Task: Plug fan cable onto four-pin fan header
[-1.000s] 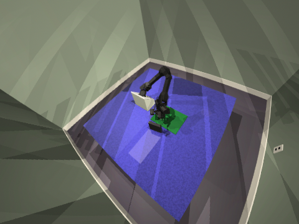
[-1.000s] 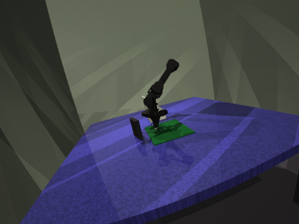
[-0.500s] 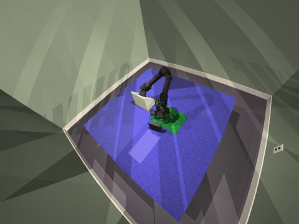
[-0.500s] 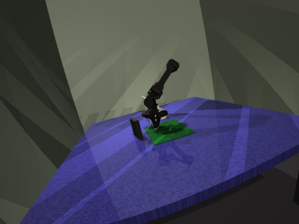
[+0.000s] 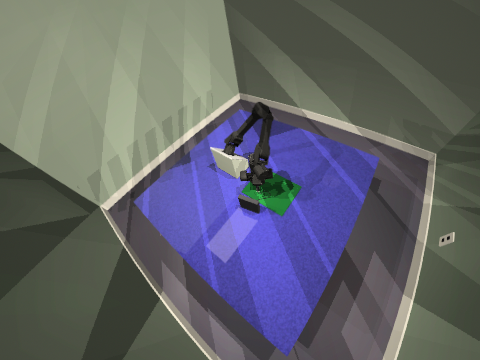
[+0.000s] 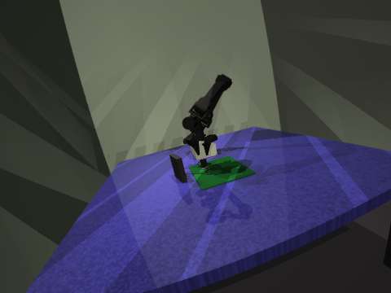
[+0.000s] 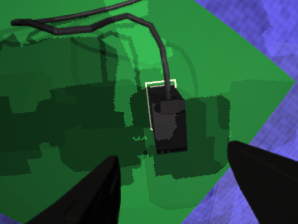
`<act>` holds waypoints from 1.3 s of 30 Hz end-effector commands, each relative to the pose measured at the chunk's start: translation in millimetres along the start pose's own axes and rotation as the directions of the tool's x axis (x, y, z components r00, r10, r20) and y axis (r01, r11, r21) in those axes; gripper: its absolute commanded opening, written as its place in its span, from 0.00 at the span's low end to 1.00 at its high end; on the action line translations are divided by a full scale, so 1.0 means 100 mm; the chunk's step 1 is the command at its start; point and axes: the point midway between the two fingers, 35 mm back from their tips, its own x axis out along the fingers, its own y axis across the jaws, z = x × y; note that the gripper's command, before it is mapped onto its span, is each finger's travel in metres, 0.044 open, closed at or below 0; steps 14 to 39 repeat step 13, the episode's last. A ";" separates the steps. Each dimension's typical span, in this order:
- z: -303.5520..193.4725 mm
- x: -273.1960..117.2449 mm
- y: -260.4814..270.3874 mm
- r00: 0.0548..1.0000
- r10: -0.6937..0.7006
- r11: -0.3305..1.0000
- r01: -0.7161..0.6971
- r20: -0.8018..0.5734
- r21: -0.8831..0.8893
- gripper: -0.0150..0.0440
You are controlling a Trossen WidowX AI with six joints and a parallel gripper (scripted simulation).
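Observation:
The black plug [image 7: 167, 122] [image 6: 204, 163] stands at the pale-rimmed fan header [image 7: 161, 82] on the green board [image 5: 282, 206] [image 6: 212, 181] [image 7: 240, 62]. In the wrist view the header's rim shows past the plug's far end and along its left side. The pins are hidden, and how deep the plug sits cannot be told. The black cable [image 7: 162, 50] rises from the plug and bends left over the board. My gripper [image 5: 258, 188] [image 6: 203, 156] [image 7: 175, 151] is open, with a finger on each side of the plug's near end and visible gaps between.
A dark upright block [image 5: 249, 204] [image 6: 177, 168] stands beside the board's edge. A pale slanted panel [image 5: 226, 162] stands behind the gripper, close to the arm. A pale rectangle [image 5: 232, 235] lies on the blue surface beyond the dark block. The arm's shadow falls across the board.

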 end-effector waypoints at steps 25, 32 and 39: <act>-1.11 -0.06 0.32 1.000 -0.007 1.000 0.007 -0.008 -0.002 0.69; -1.11 -0.06 0.32 1.000 -0.007 1.000 0.007 -0.008 -0.002 0.69; -1.11 -0.06 0.32 1.000 -0.007 1.000 0.007 -0.008 -0.002 0.69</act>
